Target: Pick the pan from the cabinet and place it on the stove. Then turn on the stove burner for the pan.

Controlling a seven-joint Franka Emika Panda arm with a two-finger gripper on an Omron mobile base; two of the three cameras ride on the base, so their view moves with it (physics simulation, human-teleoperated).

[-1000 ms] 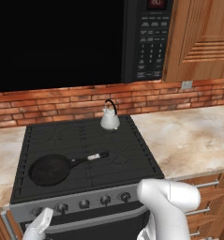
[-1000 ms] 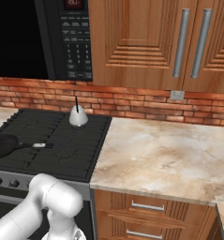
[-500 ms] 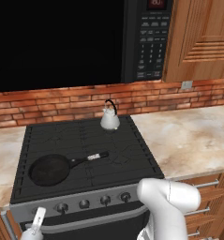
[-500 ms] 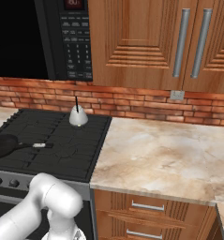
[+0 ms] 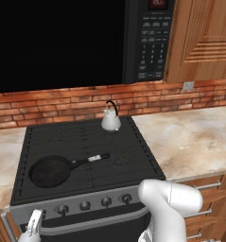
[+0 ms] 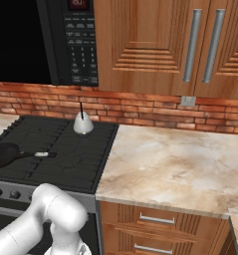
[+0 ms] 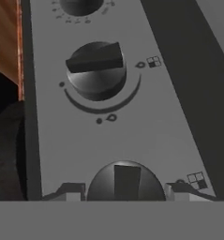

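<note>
The gripper [image 7: 126, 190] is down at the front of the stove, at the left end of the row of knobs. Its two small dark fingertips [image 7: 71, 190] sit one on each side of a round grey knob [image 7: 126, 180]. They look pressed against it, so I think the gripper is holding the knob, about half way closed.

The small round black frying pan [image 5: 49, 171] is out of the reddish-brown wooden wall cabinet [image 6: 155, 45]. The pan lies flat on the front left part of the black stove [image 5: 128, 156]. Its long thin handle points to the right, toward the middle of the stove. A small white kettle [image 5: 110, 120] stands at the back, well apart from the pan.

What has changed? In the left base view, the white hand [image 5: 34, 227] looked thinner a second ago. Now it looks a bit wider and sits at about the same height. I think the hand has rolled around. The pan and the kettle have not moved at all.

The bar on the held knob points a different way from the bar on the next grey knob [image 7: 95, 70]. So I think the gripper is turning its knob. The first part of the job is done, and the burner part is going on now. I see no flame under the pan yet.
</note>
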